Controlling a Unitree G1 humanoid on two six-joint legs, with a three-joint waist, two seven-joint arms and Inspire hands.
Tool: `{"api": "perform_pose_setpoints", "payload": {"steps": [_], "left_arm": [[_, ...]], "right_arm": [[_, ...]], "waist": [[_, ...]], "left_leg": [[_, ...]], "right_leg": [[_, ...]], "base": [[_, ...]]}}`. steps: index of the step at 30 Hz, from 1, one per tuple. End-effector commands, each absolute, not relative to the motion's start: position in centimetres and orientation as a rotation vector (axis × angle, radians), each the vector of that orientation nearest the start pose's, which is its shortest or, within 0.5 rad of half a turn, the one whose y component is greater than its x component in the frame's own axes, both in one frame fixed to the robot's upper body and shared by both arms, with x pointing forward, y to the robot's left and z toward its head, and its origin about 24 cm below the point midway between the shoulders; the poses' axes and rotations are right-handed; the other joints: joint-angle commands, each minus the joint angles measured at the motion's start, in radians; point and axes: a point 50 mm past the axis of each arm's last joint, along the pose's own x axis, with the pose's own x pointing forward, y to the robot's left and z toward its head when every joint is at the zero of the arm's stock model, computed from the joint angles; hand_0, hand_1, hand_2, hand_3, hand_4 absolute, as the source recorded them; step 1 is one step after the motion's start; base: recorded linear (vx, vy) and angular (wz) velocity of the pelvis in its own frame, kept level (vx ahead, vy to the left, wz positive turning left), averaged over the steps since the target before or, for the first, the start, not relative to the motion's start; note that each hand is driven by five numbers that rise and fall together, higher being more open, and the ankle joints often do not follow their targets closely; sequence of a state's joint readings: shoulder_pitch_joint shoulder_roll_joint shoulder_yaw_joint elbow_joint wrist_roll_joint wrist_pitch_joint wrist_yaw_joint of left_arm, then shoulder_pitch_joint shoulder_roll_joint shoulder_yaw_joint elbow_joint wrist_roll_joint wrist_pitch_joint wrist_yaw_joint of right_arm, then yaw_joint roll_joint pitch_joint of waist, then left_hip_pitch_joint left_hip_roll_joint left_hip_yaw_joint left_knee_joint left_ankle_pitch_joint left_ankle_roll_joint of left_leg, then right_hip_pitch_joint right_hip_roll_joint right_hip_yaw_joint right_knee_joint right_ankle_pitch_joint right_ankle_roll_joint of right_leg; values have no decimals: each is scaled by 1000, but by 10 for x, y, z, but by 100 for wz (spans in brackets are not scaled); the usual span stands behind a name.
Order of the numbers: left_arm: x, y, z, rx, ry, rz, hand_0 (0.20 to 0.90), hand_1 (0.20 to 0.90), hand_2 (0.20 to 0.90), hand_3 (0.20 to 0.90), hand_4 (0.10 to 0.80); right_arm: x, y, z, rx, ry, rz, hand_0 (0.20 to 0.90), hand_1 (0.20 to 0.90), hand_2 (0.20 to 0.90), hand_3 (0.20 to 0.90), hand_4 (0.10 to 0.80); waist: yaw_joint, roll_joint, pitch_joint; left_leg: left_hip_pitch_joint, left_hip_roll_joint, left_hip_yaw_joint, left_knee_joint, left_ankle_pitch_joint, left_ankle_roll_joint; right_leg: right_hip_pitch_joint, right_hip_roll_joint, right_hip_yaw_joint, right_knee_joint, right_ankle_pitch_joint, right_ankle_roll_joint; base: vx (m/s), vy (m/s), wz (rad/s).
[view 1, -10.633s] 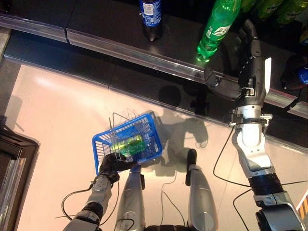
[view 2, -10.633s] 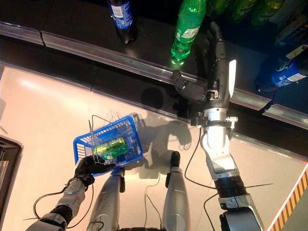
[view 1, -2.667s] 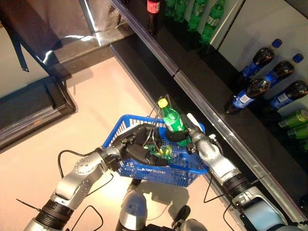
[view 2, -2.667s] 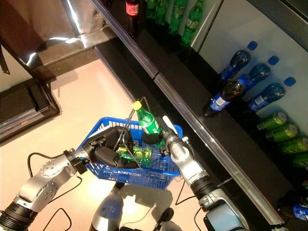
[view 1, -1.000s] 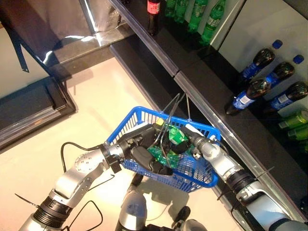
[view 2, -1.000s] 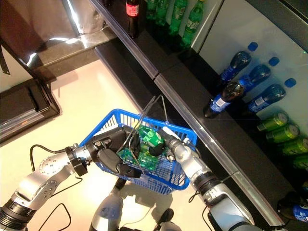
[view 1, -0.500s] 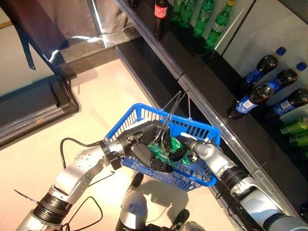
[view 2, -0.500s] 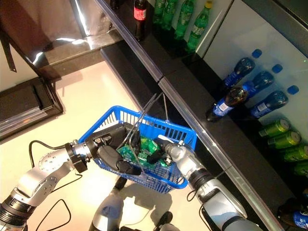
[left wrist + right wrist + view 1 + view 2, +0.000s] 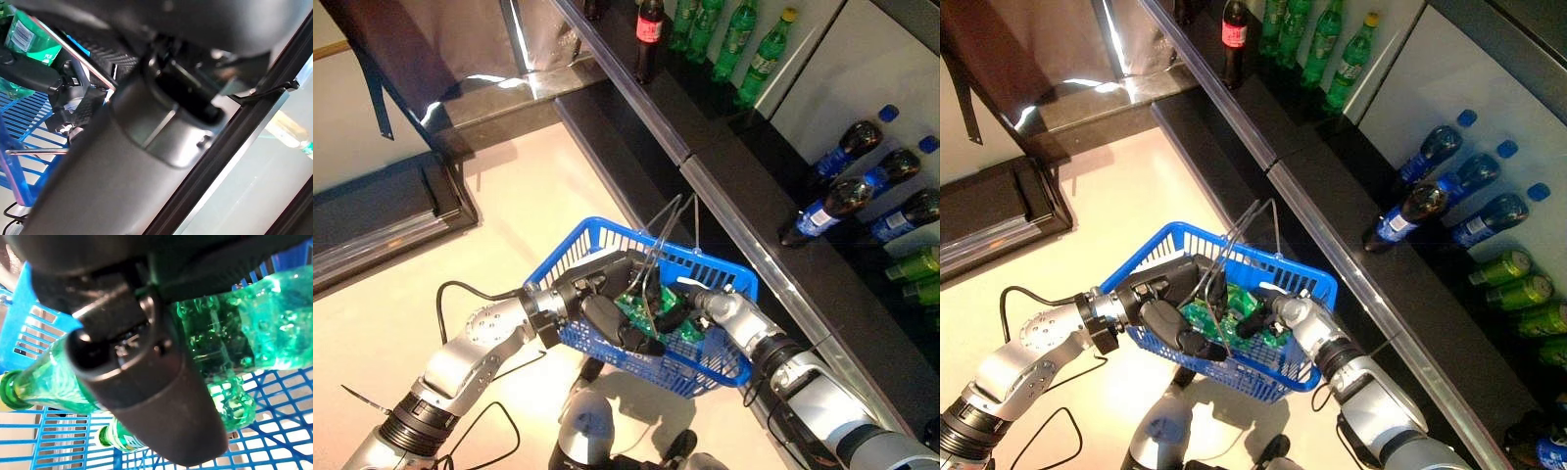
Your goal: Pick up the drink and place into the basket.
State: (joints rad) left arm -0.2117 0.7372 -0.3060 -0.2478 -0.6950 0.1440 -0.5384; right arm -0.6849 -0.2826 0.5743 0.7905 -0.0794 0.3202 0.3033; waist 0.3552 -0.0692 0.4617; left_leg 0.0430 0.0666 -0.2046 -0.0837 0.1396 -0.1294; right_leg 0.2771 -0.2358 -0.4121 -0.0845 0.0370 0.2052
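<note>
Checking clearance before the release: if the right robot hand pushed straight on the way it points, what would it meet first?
Probably the left robot hand, across the blue plastic basket. The right robot hand, still on the green plastic bottle, points at it; depth is unclear.

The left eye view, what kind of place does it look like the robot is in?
Probably a shop's drinks aisle or a mock-up of one: dark shelves lined with green soda bottles and blue-capped cola bottles, plus a blue plastic shopping basket with wire handles already holding green bottles.
</note>
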Motion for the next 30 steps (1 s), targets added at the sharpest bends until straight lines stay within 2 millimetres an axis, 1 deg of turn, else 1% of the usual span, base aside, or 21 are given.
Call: {"api": "perform_pose_setpoints", "payload": {"steps": [1,11,19,23,27,30], "left_arm": [[201,88,241,-306,-894,-1375,300,300,300,200,100],[200,90,239,-321,-889,-1377,300,300,300,200,100],[201,90,238,-322,-880,-1362,300,300,300,200,100],[202,92,237,-316,-886,-1338,300,300,300,200,100],[206,94,237,-313,-890,-1290,300,300,300,200,100],[210,98,234,-311,-883,-1237,300,300,300,200,100]], "right_arm": [[308,-95,-36,-746,690,733,900,900,900,900,800],[304,-93,-39,-736,697,730,900,900,900,900,800],[305,-92,-37,-719,677,705,900,900,900,900,800],[308,-91,-30,-707,637,696,900,900,900,900,800],[311,-91,-22,-750,567,657,900,900,900,900,800],[314,-90,-8,-754,484,606,900,900,900,900,800]], "waist": [[-1,-21,-416],[1,-23,-414],[-6,-24,-411],[-15,-25,-408],[-29,-23,-408],[-52,-23,-405]], "left_leg": [[32,16,113,-4,-100,50],[34,14,112,-4,-99,52],[38,18,123,-4,-99,51],[42,19,131,-4,-102,51],[45,20,139,-4,-101,51],[48,22,153,-4,-102,53]], "right_leg": [[-86,12,8,4,40,-47],[-85,14,10,5,41,-48],[-85,14,18,4,43,-49],[-84,15,24,2,44,-49],[-88,15,33,4,46,-49],[-93,16,47,5,48,-48]], "base": [[0,0,0],[0,0,0],[0,0,0],[0,0,0],[0,0,0],[-6,5,-1]]}}
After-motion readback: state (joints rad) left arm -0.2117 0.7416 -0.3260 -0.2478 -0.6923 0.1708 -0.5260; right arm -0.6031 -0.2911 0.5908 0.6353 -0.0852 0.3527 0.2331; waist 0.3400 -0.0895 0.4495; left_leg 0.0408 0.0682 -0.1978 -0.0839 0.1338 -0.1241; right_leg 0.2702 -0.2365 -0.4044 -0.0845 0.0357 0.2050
